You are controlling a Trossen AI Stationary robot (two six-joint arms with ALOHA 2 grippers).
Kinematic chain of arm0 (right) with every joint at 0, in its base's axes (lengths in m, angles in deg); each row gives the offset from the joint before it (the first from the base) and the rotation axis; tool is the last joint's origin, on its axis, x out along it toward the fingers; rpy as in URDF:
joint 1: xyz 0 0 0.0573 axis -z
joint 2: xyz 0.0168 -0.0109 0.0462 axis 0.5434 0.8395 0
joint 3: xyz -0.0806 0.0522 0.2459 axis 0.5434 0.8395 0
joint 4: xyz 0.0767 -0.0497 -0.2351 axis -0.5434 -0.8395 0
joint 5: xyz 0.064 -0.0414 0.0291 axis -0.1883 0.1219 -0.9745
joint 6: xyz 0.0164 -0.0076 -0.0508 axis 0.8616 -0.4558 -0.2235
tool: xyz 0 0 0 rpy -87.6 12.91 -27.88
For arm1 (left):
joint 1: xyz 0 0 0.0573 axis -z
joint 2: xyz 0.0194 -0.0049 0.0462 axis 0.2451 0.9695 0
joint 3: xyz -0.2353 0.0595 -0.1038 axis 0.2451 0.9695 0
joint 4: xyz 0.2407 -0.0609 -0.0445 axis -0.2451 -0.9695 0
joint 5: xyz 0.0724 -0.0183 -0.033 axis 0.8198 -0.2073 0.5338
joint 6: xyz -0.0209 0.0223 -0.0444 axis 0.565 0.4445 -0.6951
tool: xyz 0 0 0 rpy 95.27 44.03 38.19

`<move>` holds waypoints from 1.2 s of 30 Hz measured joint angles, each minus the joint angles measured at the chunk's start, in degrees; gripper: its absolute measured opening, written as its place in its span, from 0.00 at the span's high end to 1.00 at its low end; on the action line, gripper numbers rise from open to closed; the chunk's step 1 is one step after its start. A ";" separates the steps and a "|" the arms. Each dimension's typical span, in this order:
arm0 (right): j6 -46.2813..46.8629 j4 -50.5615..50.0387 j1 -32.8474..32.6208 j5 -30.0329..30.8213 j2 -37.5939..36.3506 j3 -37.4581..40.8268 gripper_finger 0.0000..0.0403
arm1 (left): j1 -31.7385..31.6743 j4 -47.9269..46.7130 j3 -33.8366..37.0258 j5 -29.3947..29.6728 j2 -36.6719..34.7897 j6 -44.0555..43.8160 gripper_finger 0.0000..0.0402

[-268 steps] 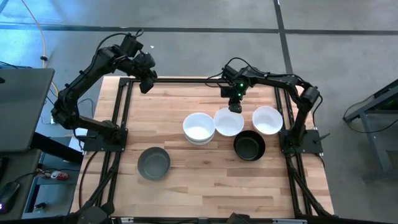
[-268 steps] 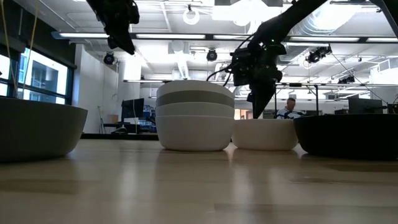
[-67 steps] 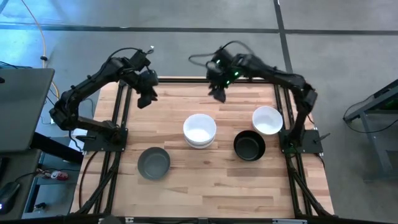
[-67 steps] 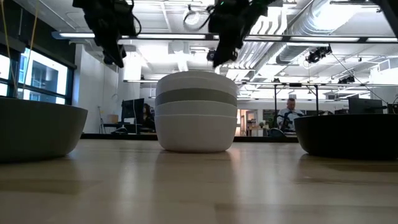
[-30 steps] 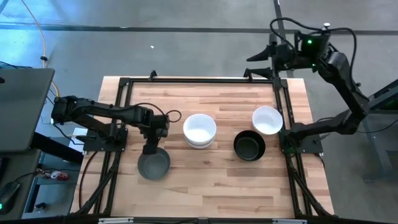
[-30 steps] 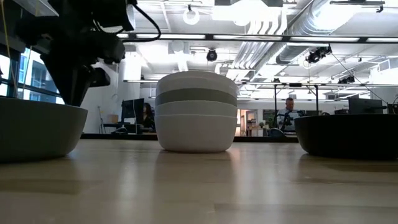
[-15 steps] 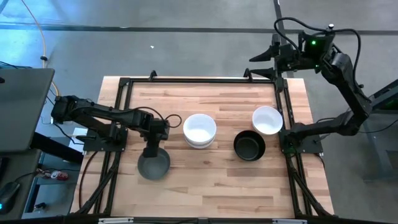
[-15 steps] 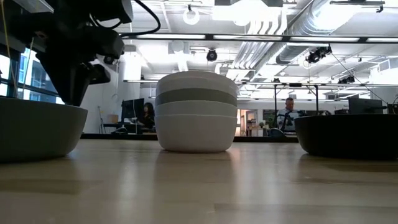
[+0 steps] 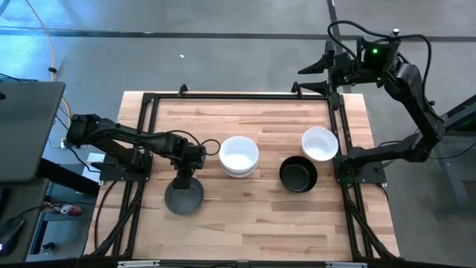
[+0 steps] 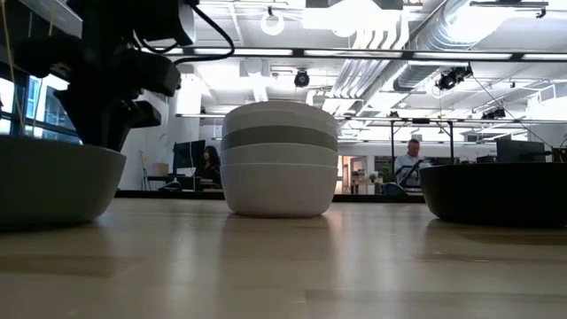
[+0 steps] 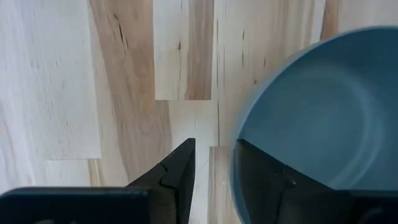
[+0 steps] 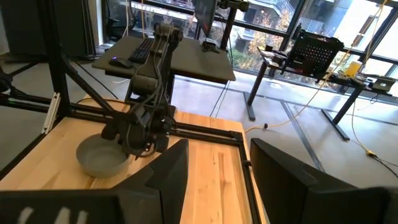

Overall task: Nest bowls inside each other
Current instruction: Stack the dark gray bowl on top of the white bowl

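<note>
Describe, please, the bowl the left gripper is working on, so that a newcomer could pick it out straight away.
On the wooden table, look to the left arm's side, near the front edge, away from the other bowls. The grey bowl sits there alone, with the left gripper straddling its rim, one finger inside and one outside. It is the only matte grey bowl standing by itself; its neighbours are the white stack, the black bowl and a white bowl.

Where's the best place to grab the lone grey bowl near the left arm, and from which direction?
Take the grey bowl by its rim, coming straight down from above. It sits upright and open-topped, so the thin wall is probably the only part two fingers can pinch, one inside and one outside. The left hand is already placed that way, straddling the rim on the back side.
</note>
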 joint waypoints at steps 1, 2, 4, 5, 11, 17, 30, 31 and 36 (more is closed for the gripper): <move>0.00 0.00 0.02 0.00 0.00 0.00 0.59 | 0.00 0.04 -0.04 0.00 0.38 0.08 0.74; 0.00 0.00 0.02 0.00 0.00 0.00 0.59 | 0.00 0.05 -0.03 -0.05 0.85 0.30 0.74; 0.00 -0.02 0.01 0.00 0.00 0.00 0.59 | 0.00 0.03 -0.02 -0.43 1.91 0.77 0.74; 0.01 -0.02 0.02 0.00 0.00 0.00 0.59 | 0.00 0.01 -0.02 -0.66 2.19 1.00 0.74; 0.46 -0.02 0.02 0.00 0.00 0.00 0.59 | 0.00 0.51 -0.02 -1.51 2.89 1.53 0.74; 0.42 -0.02 0.01 0.00 0.00 0.00 0.59 | -0.01 -0.22 -0.04 -1.86 2.87 1.42 0.74; 1.33 -0.42 0.00 0.00 0.04 0.02 0.59 | -2.50 -4.70 -3.64 -1.73 -0.61 2.55 0.74; 1.33 -0.77 0.00 0.00 0.04 0.04 0.59 | -2.41 -4.76 -3.65 -1.75 -0.65 2.36 0.74; 1.31 -1.31 0.00 0.00 0.07 0.07 0.59 | -2.21 -4.19 -3.63 -1.73 -0.86 2.13 0.74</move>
